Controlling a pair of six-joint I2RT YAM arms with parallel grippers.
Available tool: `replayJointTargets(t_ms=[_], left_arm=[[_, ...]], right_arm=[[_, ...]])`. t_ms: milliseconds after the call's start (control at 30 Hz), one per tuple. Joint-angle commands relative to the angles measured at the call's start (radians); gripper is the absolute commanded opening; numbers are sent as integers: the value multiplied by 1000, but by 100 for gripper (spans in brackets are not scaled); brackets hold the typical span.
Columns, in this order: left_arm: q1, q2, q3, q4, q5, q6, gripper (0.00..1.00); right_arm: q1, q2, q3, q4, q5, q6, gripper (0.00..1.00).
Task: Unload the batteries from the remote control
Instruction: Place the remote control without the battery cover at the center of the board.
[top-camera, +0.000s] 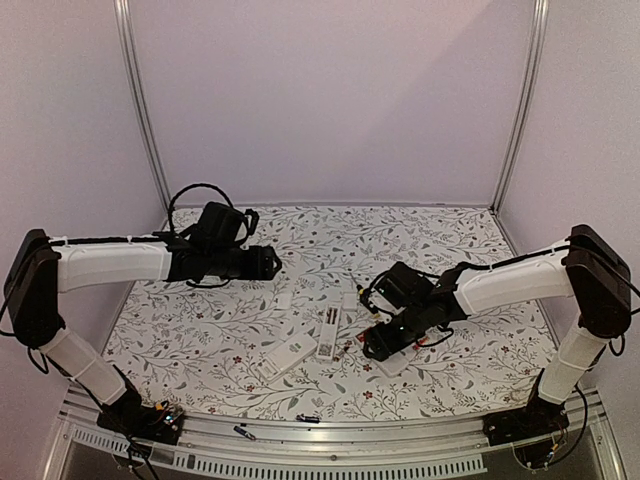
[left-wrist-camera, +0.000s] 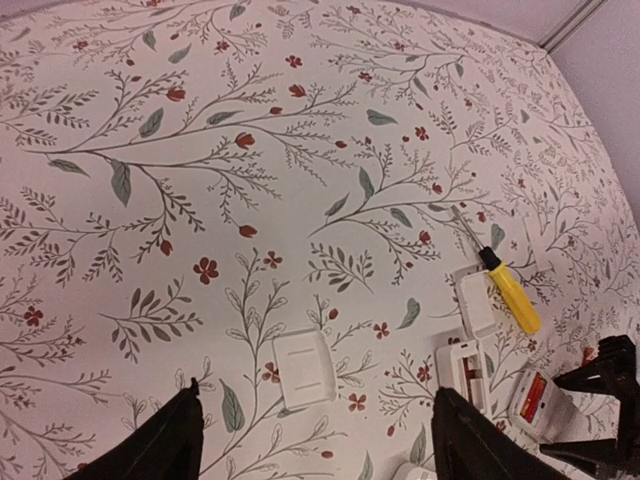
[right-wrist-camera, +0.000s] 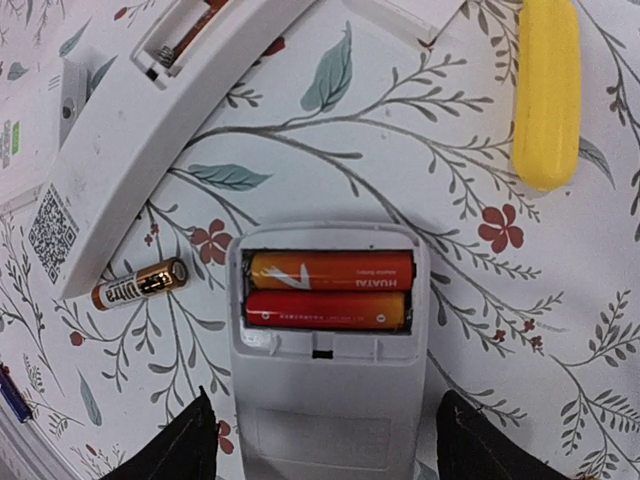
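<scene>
A: Overhead view, what's there?
B: Floral-print tablecloth (top-camera: 200, 330). The left gripper (top-camera: 272, 262) hangs in the air over the back-left part. The right gripper (top-camera: 380, 345) is low at front-centre, over a white plastic remote control (top-camera: 397, 362). A second white remote (top-camera: 328, 333) lies just left of it, and a third white remote (top-camera: 285, 355) left of that. I can't read either gripper's jaws from up here.

A: Left wrist camera?
B: The left gripper (left-wrist-camera: 315, 400) has its fingers (left-wrist-camera: 165, 440) spread wide with nothing between them but cloth. A white rectangular battery cover (left-wrist-camera: 303, 365) lies flat just ahead of it. Further right is a yellow-handled screwdriver (left-wrist-camera: 510, 290), then the second white remote (left-wrist-camera: 465, 365) with its bay uncovered. The white plastic remote control (left-wrist-camera: 535, 395) shows red-orange inside, and the right arm's black parts are beside it.

A: Right wrist camera?
B: The right gripper (right-wrist-camera: 325, 420) is spread, with 1 finger (right-wrist-camera: 185, 445) on each side of the white plastic remote control (right-wrist-camera: 330, 400). I can't tell whether they touch it. The bay is uncovered, and 2 red-orange cylindrical batteries (right-wrist-camera: 330, 290) sit in it side by side. A loose gold-and-dark battery (right-wrist-camera: 140, 285) lies on the cloth just left of that remote, beside the second white remote (right-wrist-camera: 160, 130), which lies diagonally. The yellow-handled screwdriver (right-wrist-camera: 545, 90) is at the upper right, well apart.
</scene>
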Motion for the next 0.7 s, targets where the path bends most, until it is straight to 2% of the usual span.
replayJointTargets(t_ms=[0,167,300,467,567,667], left_arm=[[12,-39,-9,10,8,-6,79],[31,-81,15,-19,56,7,81],[91,-143,70,-85,150,57,86],[219,-176,188,-211,271,149,90],[276,-174,237,-257,272,209,91],[325,-187,232,-238,257,240,90]], right_arm=[[5,6,17,-5,1,2,78],[-2,-61,31,-12,24,6,85],[-68,-143,36,-13,10,-7,85],[-193,-181,52,17,-25,-42,79],[-235,-141,91,35,-25,-64,73],[-253,-71,144,41,-23,-73,64]])
